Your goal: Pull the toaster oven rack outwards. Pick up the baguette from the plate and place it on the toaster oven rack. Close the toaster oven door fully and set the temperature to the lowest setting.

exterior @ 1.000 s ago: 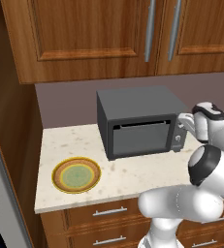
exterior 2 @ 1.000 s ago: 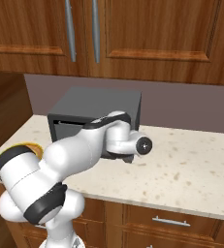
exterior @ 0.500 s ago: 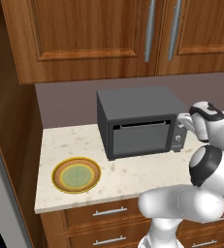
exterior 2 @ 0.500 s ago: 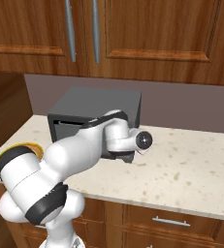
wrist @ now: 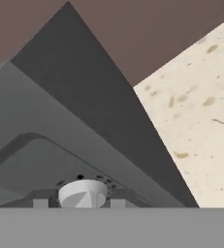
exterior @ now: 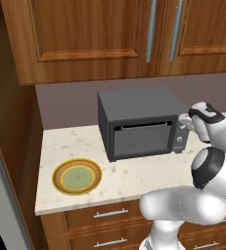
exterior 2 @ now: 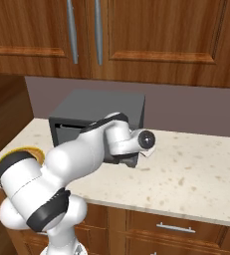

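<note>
The dark grey toaster oven [exterior: 136, 105] stands at the back of the counter, and its door [exterior: 143, 140] is upright against the front. The rack and the baguette are hidden. The plate [exterior: 77, 176], with an orange rim and a green centre, lies bare to the oven's front left. My gripper [exterior: 184, 122] is at the top of the oven's right control panel. In the hand view my gripper [wrist: 79, 203] is shut on a small white round knob [wrist: 83, 193], with one fingertip [wrist: 40, 203] on each side of it. From the right base view the arm covers the front of the oven [exterior 2: 101, 107].
Wooden wall cabinets [exterior: 134, 34] hang above the oven. The pale speckled counter [exterior 2: 196, 174] stretches to the oven's right. Drawers with metal handles [exterior: 109, 213] run below the counter's front edge.
The hand has rolled slightly at the control panel. The oven, the door and the plate stay where they were.
</note>
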